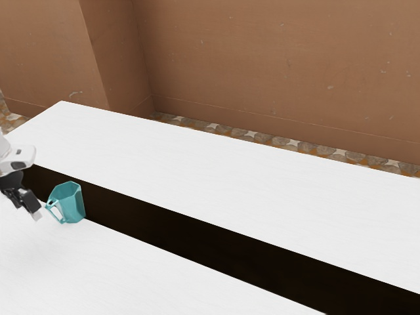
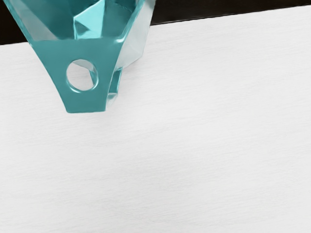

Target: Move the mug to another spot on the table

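A teal mug (image 1: 67,200) stands upright in the lower left of the exterior view, on the near part of a white table (image 1: 230,170). It sits right at the edge of a dark gap (image 1: 197,236) that runs as a slanted band across the table from the left edge to the lower right. The mug is angular, built of flat facets, and wider at its open rim than at its base. Its handle (image 1: 54,209) sticks out toward the frame's lower left.

A black gripper (image 1: 31,209) hangs at the far left edge, just beside that handle, below the white end of the arm (image 1: 14,157). Whether the gripper is released or clenched cannot be told, nor whether it touches the handle.

In the wrist view the mug (image 2: 92,29) appears close to the hand, glossy and slightly see-through at its facets. The handle (image 2: 83,94) is a flat teal tab that narrows toward its end and has one round hole through it. White table (image 2: 204,145) lies beneath and the gap (image 2: 233,9) lies beyond the mug.

A plain brown wall (image 1: 262,59) fills the upper part of the exterior view, with a strip of patterned floor (image 1: 295,144) at its foot
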